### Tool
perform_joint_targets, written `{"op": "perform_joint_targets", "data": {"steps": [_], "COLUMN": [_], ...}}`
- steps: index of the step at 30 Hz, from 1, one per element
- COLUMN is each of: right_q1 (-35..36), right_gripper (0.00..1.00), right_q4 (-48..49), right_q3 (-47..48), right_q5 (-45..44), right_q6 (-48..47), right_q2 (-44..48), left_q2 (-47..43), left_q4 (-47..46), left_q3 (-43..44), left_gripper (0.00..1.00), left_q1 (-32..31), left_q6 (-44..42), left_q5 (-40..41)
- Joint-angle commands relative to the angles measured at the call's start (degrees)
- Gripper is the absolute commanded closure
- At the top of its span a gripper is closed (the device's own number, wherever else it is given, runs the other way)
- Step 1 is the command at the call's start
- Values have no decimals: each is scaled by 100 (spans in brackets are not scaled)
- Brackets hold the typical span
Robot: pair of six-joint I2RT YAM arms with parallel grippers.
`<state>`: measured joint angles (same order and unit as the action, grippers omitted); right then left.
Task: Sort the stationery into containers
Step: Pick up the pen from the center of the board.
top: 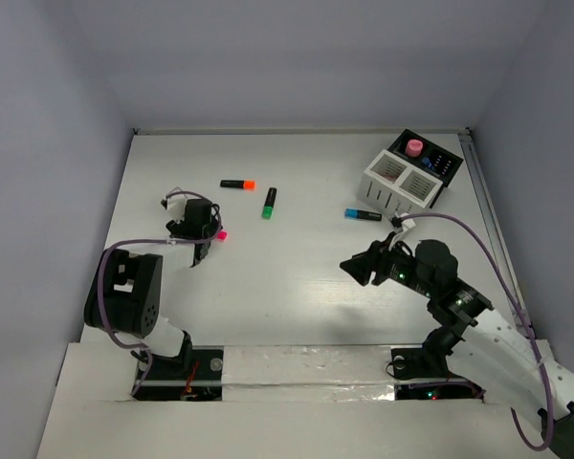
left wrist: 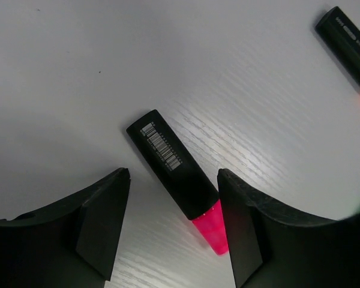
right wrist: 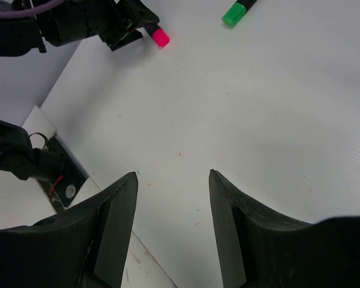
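Note:
A black highlighter with a pink cap (left wrist: 171, 162) lies flat on the table between the fingers of my left gripper (left wrist: 174, 174), its cap close to the right finger (left wrist: 246, 228). The jaws stand apart around it, and the left finger is clear of it. From above, that gripper (top: 209, 242) sits low at the left with the pink cap (top: 222, 234) poking out. My right gripper (top: 356, 268) hovers open and empty over bare table (right wrist: 173, 174). An orange-capped highlighter (top: 237, 184), a green-capped one (top: 269, 203) and a blue-capped pen (top: 362, 214) lie loose. The containers, a white slatted box (top: 399, 180) joined to a black box (top: 432, 164), stand at the back right.
A pink round piece (top: 415, 146) sticks up from the black box. The right wrist view catches the left arm (right wrist: 78, 21), the pink cap (right wrist: 161, 38) and the green cap (right wrist: 231, 16). The bare tabletop lies well below the right fingers.

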<state>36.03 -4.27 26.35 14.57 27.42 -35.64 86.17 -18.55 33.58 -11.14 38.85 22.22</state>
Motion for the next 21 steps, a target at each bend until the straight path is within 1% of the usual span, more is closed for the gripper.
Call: {"op": "perform_joint_targets", "data": {"steps": [1,5,8,12,14,15,16,19,21], "right_q1": [-17,-17,-17,-17,-17,-17,-17,-17,-17], "right_gripper": [43,43,43,41,34,30,25,17,15], "right_q4": [366,348,313,304,295,287,287,260,216], "right_q3": [2,2,11,2,11,11,19,63,159], "right_q5": [-77,-103,-173,-235,-244,-235,-235,-244,-261], "right_q6": [27,18,9,18,27,27,27,35,0], "right_q2": [-13,21,83,118,101,66,40,-205,-382], "left_q2": [189,549,831,875,919,910,902,762,612], "left_q4": [272,658,904,870,844,835,818,642,361], "left_q3": [472,860,1123,1159,1150,1159,1133,967,800], "left_gripper": [44,48,53,84,91,97,100,100,100], "left_q1": [24,24,24,24,24,24,24,24,24], "left_q6": [-333,-448,-457,-493,-510,-527,-536,-606,-642], "left_q5": [239,151,134,55,20,19,-24,-103,-200]}}
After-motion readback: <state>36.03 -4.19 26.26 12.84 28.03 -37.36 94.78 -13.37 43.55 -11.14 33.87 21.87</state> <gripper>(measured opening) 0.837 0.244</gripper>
